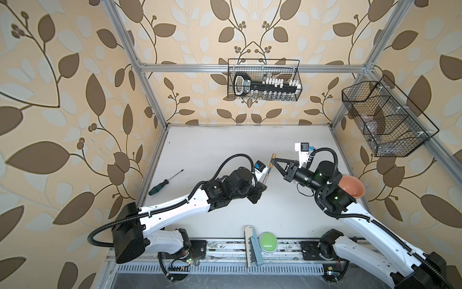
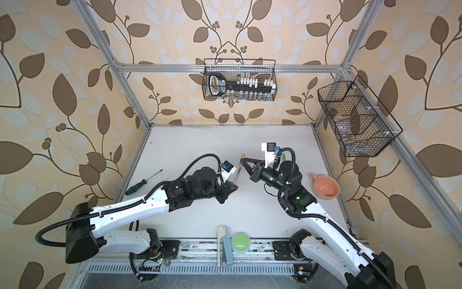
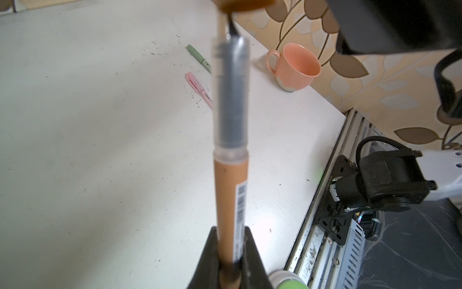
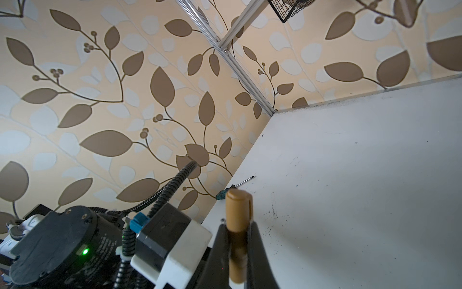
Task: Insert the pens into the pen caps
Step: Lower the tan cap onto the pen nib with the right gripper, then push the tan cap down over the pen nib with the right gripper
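My left gripper (image 3: pixel 230 234) is shut on the lower barrel of the brown pen (image 3: pixel 230 197), which points its dark tip (image 3: pixel 232 28) up at the brown pen cap (image 3: pixel 246 4). My right gripper (image 4: pixel 237 240) is shut on that brown cap (image 4: pixel 238 212). In both top views the pen (image 1: pixel 267 172) (image 2: pixel 237 174) and cap (image 1: pixel 274 156) (image 2: pixel 242 156) meet above the table's middle; whether the tip is inside the cap I cannot tell. A green pen (image 3: pixel 198 56) and a pink pen (image 3: pixel 200 91) lie on the table.
A dark-green-handled screwdriver (image 1: pixel 165 182) (image 4: pixel 226 192) lies near the left wall. A salmon cup (image 1: pixel 351 187) (image 3: pixel 295 66) stands by the right edge. A green button (image 1: pixel 268 241) sits at the front rail. Wire baskets (image 1: pixel 265 80) (image 1: pixel 385 117) hang on the walls.
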Robot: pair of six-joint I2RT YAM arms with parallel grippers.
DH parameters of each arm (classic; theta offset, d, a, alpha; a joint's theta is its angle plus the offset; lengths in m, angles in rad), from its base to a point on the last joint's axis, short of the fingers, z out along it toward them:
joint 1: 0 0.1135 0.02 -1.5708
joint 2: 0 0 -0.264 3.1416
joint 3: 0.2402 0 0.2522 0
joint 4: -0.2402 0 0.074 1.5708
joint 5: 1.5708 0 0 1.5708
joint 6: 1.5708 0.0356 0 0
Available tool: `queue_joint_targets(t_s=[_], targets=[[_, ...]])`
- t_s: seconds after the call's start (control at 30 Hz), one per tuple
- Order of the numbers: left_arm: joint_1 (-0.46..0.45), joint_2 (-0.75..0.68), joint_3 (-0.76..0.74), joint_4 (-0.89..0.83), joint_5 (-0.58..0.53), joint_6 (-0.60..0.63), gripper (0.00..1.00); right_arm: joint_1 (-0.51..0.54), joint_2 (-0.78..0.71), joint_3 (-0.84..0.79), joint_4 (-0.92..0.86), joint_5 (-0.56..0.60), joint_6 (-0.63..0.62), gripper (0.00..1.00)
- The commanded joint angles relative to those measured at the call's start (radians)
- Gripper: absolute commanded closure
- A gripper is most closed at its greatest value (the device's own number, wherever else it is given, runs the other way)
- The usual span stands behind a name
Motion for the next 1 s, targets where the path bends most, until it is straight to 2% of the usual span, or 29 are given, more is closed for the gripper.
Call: queue_joint_targets(t_s=[0.0,0.97], targets=[[-0.007,-0.035,0.015,0.010,0.005,0.027,1.00,0.007,0.003,-0.025,0.008,0.013,0.006,1.00],[-0.007,-0.067,0.008,0.028,-0.007,0.029,1.00,0.007,-0.033,-0.015,-0.004,0.016,0.006,1.00]])
